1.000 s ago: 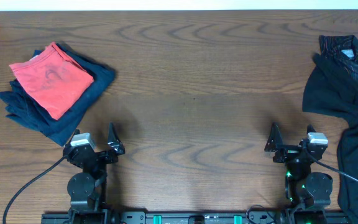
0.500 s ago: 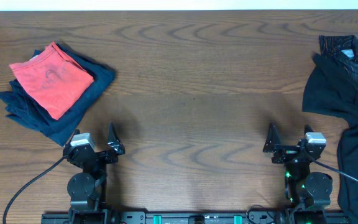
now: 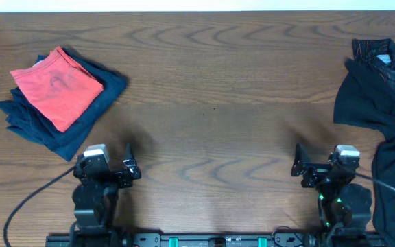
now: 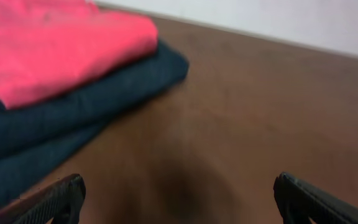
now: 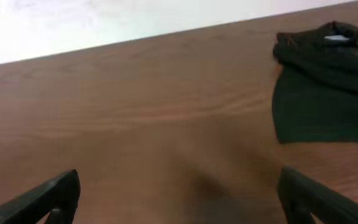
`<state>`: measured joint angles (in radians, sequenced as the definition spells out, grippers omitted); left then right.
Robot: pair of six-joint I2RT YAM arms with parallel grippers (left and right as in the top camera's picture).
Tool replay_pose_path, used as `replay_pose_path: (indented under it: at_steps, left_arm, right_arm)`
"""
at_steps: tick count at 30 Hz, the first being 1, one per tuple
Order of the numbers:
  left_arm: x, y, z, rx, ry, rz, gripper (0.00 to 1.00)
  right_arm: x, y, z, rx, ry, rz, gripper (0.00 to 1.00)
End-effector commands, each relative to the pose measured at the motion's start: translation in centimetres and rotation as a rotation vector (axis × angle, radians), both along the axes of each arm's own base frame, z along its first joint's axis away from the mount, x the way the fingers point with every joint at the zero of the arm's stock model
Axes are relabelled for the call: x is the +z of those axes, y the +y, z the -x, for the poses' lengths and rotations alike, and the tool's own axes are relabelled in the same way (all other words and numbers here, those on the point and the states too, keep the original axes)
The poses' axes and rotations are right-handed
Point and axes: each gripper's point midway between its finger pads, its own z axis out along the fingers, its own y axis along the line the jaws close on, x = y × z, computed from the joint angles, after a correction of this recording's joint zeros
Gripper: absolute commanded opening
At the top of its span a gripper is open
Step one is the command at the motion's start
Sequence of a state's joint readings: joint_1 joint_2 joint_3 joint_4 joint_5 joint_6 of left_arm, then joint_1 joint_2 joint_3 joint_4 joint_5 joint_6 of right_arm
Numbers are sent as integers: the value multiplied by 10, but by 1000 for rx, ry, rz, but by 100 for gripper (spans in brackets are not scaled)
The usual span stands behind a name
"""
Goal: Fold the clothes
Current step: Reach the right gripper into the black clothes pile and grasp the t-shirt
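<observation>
A crumpled pile of black clothes (image 3: pixel 382 103) lies at the table's right edge; its top garment (image 3: pixel 389 58) has thin wavy lines. It also shows in the right wrist view (image 5: pixel 325 87) at the upper right. My left gripper (image 3: pixel 112 168) is open and empty near the front edge, its fingertips wide apart in the left wrist view (image 4: pixel 179 199). My right gripper (image 3: pixel 319 166) is open and empty near the front right, left of the black pile, its fingers spread in the right wrist view (image 5: pixel 179 196).
A folded stack sits at the left: a red garment (image 3: pixel 57 86) on top of dark blue ones (image 3: pixel 81 120). It shows in the left wrist view (image 4: pixel 61 68) too. Bare wooden table (image 3: pixel 211 96) lies between the stack and the black pile.
Both arms have shifted slightly near the front edge; the left gripper turned a little to the right. The clothes have not moved.
</observation>
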<state>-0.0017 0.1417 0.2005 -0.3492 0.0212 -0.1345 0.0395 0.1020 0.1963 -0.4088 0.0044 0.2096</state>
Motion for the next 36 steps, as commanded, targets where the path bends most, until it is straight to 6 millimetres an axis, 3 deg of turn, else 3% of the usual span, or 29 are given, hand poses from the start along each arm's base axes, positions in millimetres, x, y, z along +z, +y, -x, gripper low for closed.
replay_pose_path:
  at_steps: [1, 8, 11, 15, 17, 21, 23, 27, 36]
  left_arm:
    - [38, -12, -1, -59, 2, 33, 98]
    - [52, -26, -8, -130, 213, 78, 98]
    - [47, -31, -8, -152, 325, 101, 98]
    - [34, -31, -7, -147, 442, 110, 98]
    - [29, -34, -8, -158, 471, 121, 98]
    - [24, -41, -8, -193, 494, 150, 98]
    - [24, -41, -9, -193, 495, 149, 98]
    - [24, -41, -8, -193, 495, 149, 98]
    - [24, -41, -9, -192, 495, 149, 98]
  right_arm:
    - [28, -5, 1, -35, 21, -25, 99]
    - [8, -5, 1, -39, 399, -6, 99]
    - [-4, -5, 1, -43, 587, 6, 99]
    - [-18, -4, -11, -42, 709, 12, 99]
    - [-35, -17, -10, -118, 784, 35, 99]
    - [-61, -77, 13, -562, 901, 56, 99]
    - [-71, -95, 21, -675, 939, 70, 99]
    - [-93, -122, 36, -801, 1042, 79, 99]
    - [-135, -158, 73, -990, 1174, -20, 95]
